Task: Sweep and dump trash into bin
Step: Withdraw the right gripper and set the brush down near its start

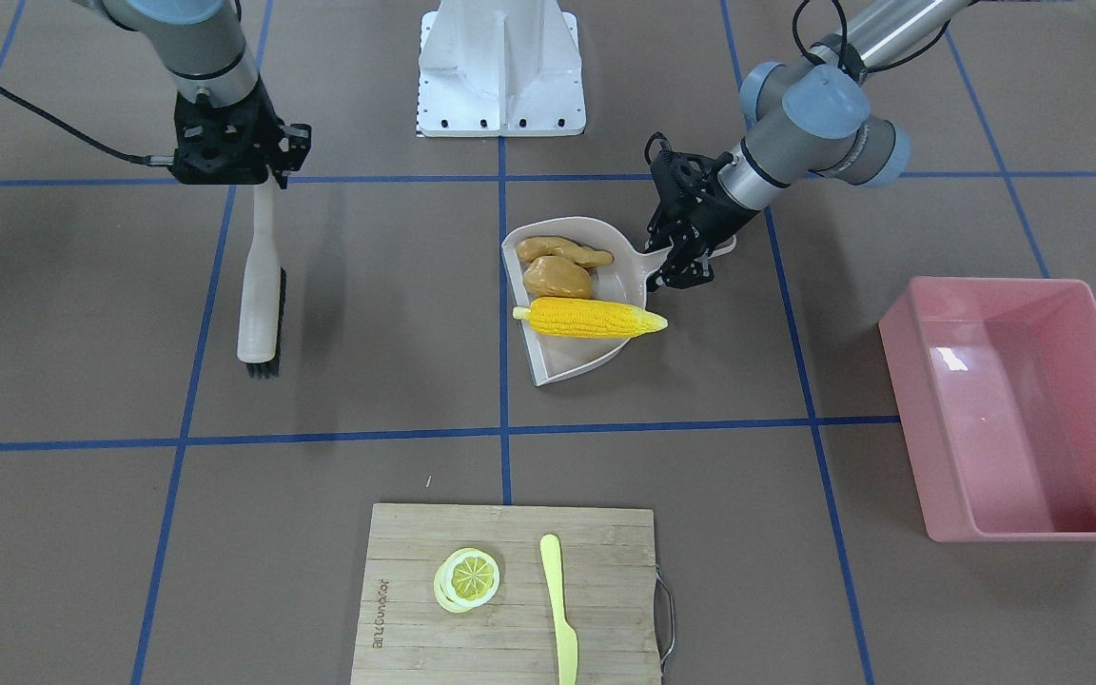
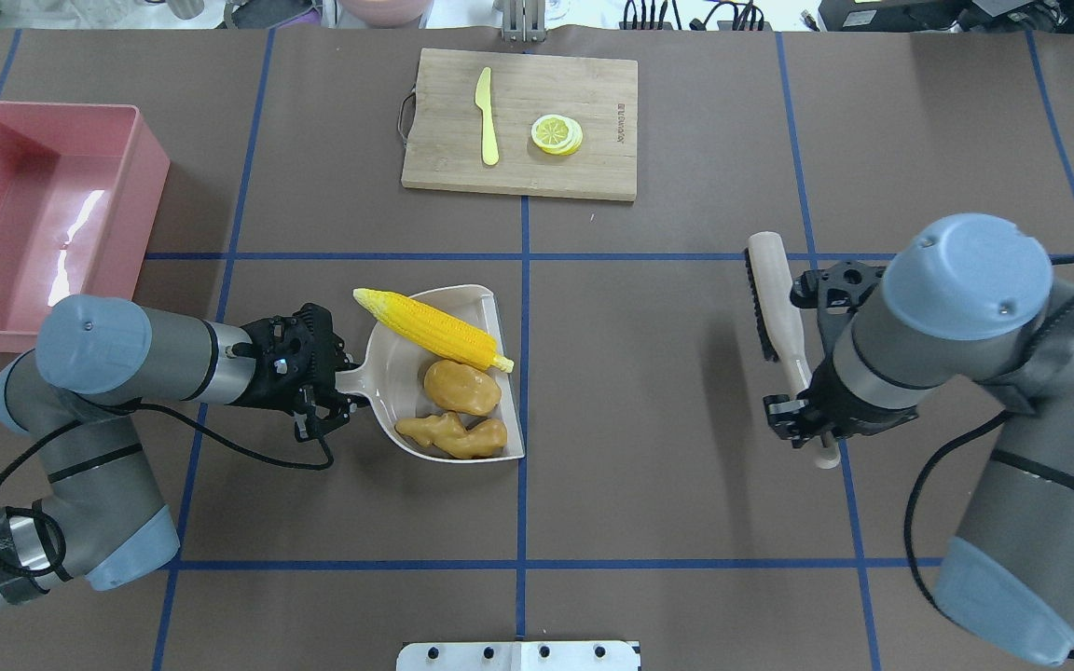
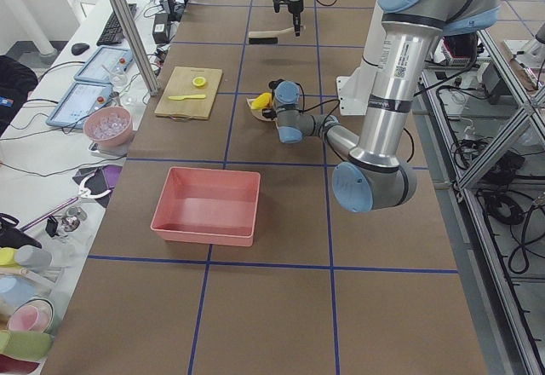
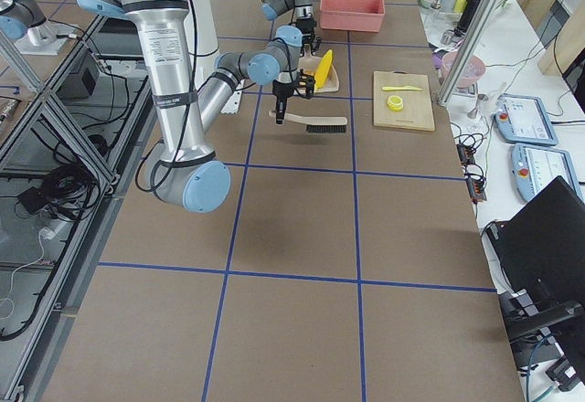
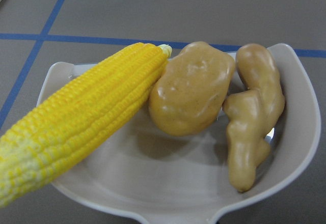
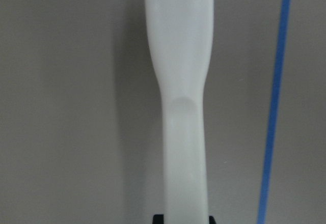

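Observation:
The yellow corn cob [image 2: 434, 328], the brown potato [image 2: 461, 387] and the tan ginger root [image 2: 451, 435] all lie in the beige dustpan [image 2: 386, 373]. They show close up in the left wrist view: corn [image 5: 81, 117], potato [image 5: 191, 89], ginger [image 5: 252, 112]. My left gripper [image 2: 332, 382] is closing on the dustpan's handle. The pink bin [image 2: 34, 219] stands at the far left and holds nothing I can see. My right gripper [image 2: 803, 410] is shut on the handle of a beige brush [image 2: 775, 303], whose bristles point away from me.
A bamboo cutting board [image 2: 520, 123] at the far middle carries a yellow knife [image 2: 488, 116] and a lemon slice [image 2: 557, 133]. The robot's white base plate [image 1: 500, 71] stands at the near edge. Blue tape lines cross the brown table.

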{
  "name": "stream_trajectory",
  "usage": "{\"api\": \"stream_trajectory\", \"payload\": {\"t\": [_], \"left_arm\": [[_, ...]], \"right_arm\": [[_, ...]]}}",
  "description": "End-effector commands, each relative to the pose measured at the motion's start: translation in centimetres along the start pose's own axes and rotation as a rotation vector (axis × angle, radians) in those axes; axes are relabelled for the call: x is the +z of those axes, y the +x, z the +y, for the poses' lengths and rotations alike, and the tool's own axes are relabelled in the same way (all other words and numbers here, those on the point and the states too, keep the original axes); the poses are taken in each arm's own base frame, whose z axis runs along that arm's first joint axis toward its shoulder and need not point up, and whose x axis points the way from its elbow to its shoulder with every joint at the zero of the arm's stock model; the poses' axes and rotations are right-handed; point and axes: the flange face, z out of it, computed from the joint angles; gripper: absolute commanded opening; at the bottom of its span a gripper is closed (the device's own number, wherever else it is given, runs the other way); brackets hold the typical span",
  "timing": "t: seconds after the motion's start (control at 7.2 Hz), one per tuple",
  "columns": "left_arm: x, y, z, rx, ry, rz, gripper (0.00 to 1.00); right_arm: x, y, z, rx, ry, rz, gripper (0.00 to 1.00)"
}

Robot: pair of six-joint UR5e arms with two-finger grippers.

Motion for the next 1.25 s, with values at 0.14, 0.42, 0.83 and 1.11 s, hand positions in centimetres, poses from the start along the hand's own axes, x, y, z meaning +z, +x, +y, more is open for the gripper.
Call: {"api": "stream_trajectory", "payload": {"t": [0.14, 0.42, 0.83, 1.11], "left_arm": [[-0.1, -0.1, -0.2, 0.001, 0.003, -0.002, 0.40], [-0.1, -0.1, -0.3, 0.002, 0.006, -0.002, 0.33], [-0.2, 0.0, -0.5, 0.004, 0.010, -0.001, 0.29], [-0.3, -0.1, -0.6, 0.001, 0.012, -0.002, 0.19]], "right_arm": [[-0.1, 11.0, 2.0, 0.031, -0.001, 0.003, 0.00], [3.1, 18.7, 4.2, -0.007, 0.019, -0.011, 0.00], [5.5, 25.1, 4.2, -0.002, 0.022, -0.050, 0.00], [6.9, 29.9, 4.1, -0.035, 0.025, -0.015, 0.00]]}}
